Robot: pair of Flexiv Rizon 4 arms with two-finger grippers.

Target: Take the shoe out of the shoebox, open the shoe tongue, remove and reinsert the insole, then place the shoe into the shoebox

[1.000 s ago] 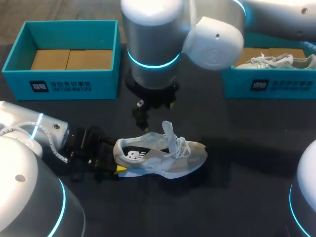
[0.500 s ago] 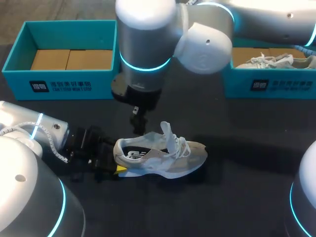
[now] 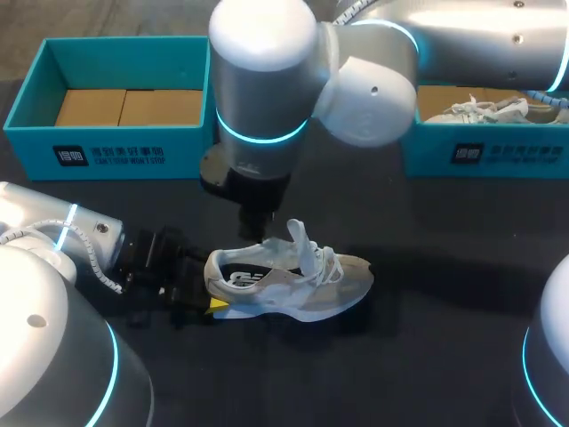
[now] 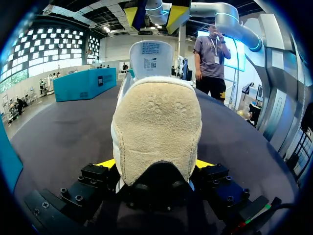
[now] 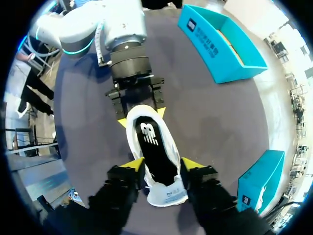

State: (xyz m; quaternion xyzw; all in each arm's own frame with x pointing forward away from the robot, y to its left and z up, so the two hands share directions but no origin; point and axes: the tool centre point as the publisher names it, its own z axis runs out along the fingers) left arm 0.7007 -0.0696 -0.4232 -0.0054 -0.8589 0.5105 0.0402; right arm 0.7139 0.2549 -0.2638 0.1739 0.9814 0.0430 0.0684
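One white shoe (image 3: 293, 280) rests on its sole near the middle of the dark tabletop (image 3: 444, 311), heel to the left and toe to the right, outside both boxes. Its tongue (image 4: 149, 51) stands pulled up, and the dark insole (image 5: 152, 147) shows inside the opening. The left claw (image 4: 155, 165) comes in low from the left and is clamped on the heel, a yellow tip pressed to each side. The right arm (image 3: 373, 71) reaches across from the far right, and the right claw (image 5: 162, 165) hangs just above the tongue with its fingers spread, holding nothing. At the far left sits a teal shoebox (image 3: 116, 147) lined with brown cardboard (image 3: 124, 107); at the far right a second teal shoebox (image 3: 480, 151) holds another pale shoe (image 3: 484, 108)
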